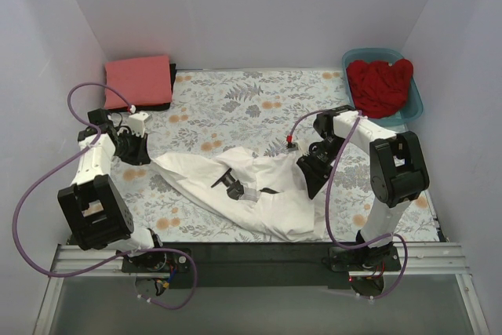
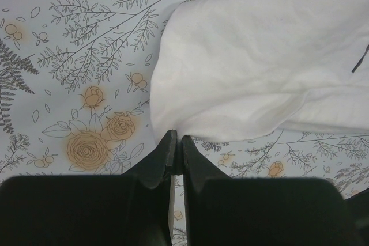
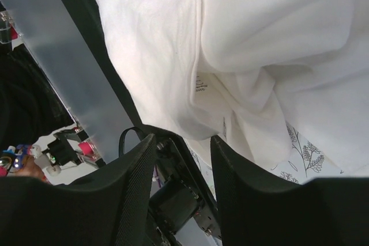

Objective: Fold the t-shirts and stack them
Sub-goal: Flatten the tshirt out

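Observation:
The white t-shirt (image 1: 263, 194) lies crumpled in the middle of the table, toward the near edge. It also shows in the left wrist view (image 2: 259, 67) and the right wrist view (image 3: 277, 44). My left gripper (image 1: 137, 154) is shut, and its tips (image 2: 176, 137) sit right at the shirt's left edge with the cloth pinched between them. My right gripper (image 1: 311, 176) is open and empty (image 3: 183, 142) at the shirt's right side, just above the cloth. The coral-pink t-shirt (image 1: 140, 81) lies folded at the back left. The bright red t-shirt (image 1: 380, 84) is bunched inside the teal tub.
The teal plastic tub (image 1: 414, 100) stands at the back right corner. The floral table cloth (image 1: 251, 103) covers the table. White walls close in the back and both sides. Purple cables loop beside both arms. A black bar (image 1: 259, 253) runs along the near edge.

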Tool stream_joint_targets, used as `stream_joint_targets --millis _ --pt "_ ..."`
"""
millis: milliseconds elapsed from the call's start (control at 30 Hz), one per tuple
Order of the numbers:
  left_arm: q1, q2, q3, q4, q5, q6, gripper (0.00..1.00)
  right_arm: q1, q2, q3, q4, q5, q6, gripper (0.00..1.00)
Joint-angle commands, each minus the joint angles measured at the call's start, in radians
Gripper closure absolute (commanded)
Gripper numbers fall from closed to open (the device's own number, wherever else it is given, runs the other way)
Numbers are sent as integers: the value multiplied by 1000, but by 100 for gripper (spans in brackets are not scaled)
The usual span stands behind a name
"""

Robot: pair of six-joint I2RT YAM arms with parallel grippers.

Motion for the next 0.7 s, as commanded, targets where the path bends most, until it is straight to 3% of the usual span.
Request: stream_joint_targets --millis 0,267,433,667 --pt "4 5 5 11 10 8 100 5 -11 35 -29 -36 -9 52" --pt "4 12 3 14 21 -4 100 7 -14 48 -28 -44 -7 52" --pt "4 17 9 14 27 -8 100 7 25 55 -25 -36 0 45" --pt "4 11 15 6 27 -1 100 5 57 46 1 -3 35 42"
